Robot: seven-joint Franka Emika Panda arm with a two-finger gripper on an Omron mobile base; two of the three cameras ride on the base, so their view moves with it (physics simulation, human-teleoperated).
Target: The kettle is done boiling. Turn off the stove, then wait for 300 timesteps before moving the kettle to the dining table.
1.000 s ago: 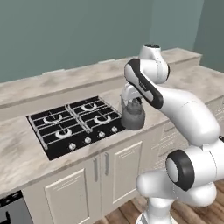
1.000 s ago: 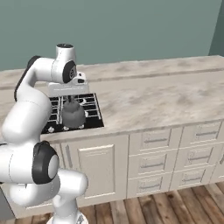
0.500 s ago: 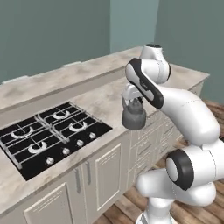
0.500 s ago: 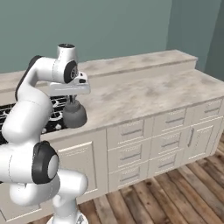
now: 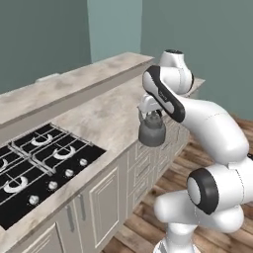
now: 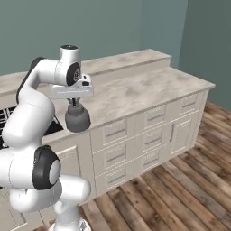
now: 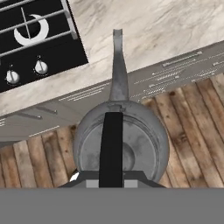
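Note:
The dark grey kettle (image 5: pixel 151 132) hangs in the air by its arched handle, with my gripper (image 5: pixel 149 110) shut on that handle from above. It hovers just past the front edge of the lower counter (image 5: pixel 109 114), clear of the surface. From the right, the kettle (image 6: pixel 77 118) hangs below the gripper (image 6: pixel 74 102), level with the counter's edge. Looking down along the hand, the kettle (image 7: pixel 120 141) has its black handle strip in the middle and its spout pointing at the counter. The stove (image 5: pixel 40 163) lies left of the kettle. The raised dining table (image 5: pixel 74 80) runs behind the counter.
The dining table (image 6: pixel 127 58) is a long raised slab at the back of the lower counter (image 6: pixel 151 86). Stove knobs (image 7: pixel 40 67) and a burner (image 7: pixel 30 30) lie off the kettle's left side. Cream drawers (image 6: pixel 153 121) front the island above a wood floor (image 6: pixel 180 180).
The whole scene has slid left in both base views, so the camera has turned to the right. The kettle stays held in the shut gripper, in the same place relative to the arm.

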